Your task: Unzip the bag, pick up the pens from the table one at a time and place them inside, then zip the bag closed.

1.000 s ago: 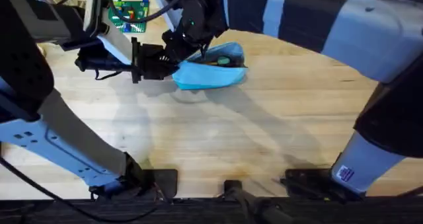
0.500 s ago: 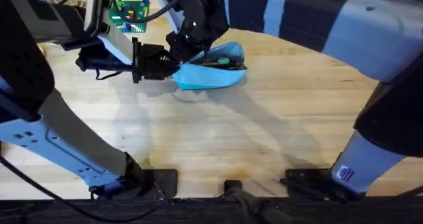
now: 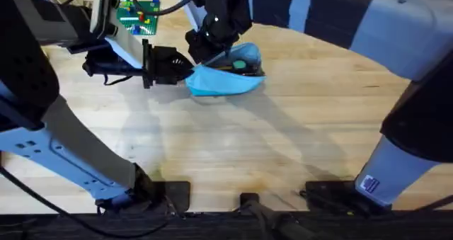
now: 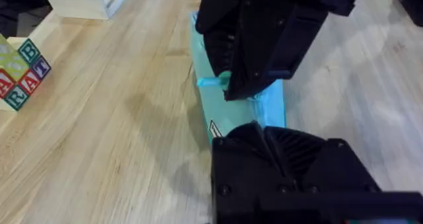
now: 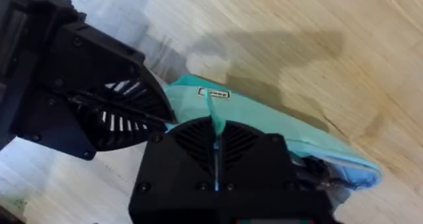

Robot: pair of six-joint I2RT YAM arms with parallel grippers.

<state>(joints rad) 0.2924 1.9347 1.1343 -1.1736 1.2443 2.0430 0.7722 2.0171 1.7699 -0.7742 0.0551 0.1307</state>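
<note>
jaws: both closed on bag [image 3: 225, 81] | left end, top edge

Left arm stretched forward from the lower-left base, forearm level, left gripper [image 3: 185, 71] pointing rightward, fingers closed flat together. Right arm reaching across from the lower-right base, bulking large near the camera, right gripper [image 3: 205, 52] angled downward just beside the left one, fingers pressed shut, tips nearly meeting.
</note>
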